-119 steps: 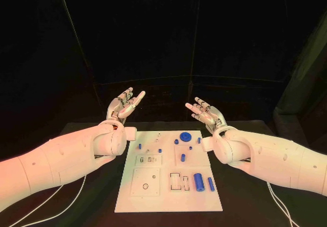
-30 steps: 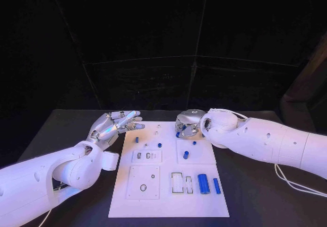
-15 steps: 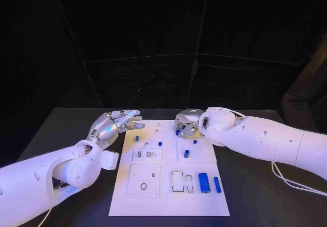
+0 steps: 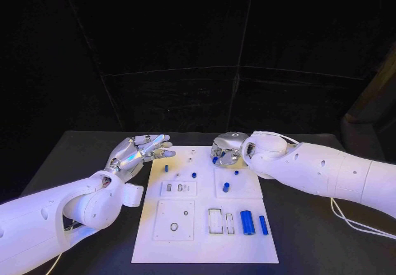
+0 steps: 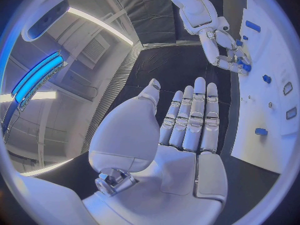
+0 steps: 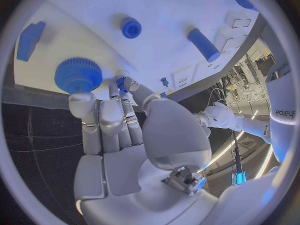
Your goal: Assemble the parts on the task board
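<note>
The white task board [image 4: 206, 240] lies in the middle of the black table, with several blue parts on it. My right hand [image 4: 227, 148] is bent down over the board's far edge, covering the blue gear [image 6: 78, 75]. Its thumb and fingertips [image 6: 122, 81] sit at the gear's rim, next to a small blue piece. They seem to grip that small piece. My left hand [image 4: 136, 152] hovers by the board's far left corner with its fingers spread and nothing in them. The left wrist view shows that open left hand [image 5: 187, 125] and my right hand [image 5: 225, 50] on the board.
A large blue cylinder [image 4: 246, 218] and a thinner one [image 4: 263, 224] lie at the board's near right. Small blue pieces [image 4: 225, 187] [image 4: 194, 175] [image 4: 166, 169] stand across its middle. A round blue peg [image 6: 131, 27] and a blue block [image 6: 30, 40] lie near the gear.
Four seconds ago both hands were raised, palms turned inward, one on each side of the board. Since then the right hand has turned down onto the gear and the left has moved to the board's corner. Little moved in the last second.
</note>
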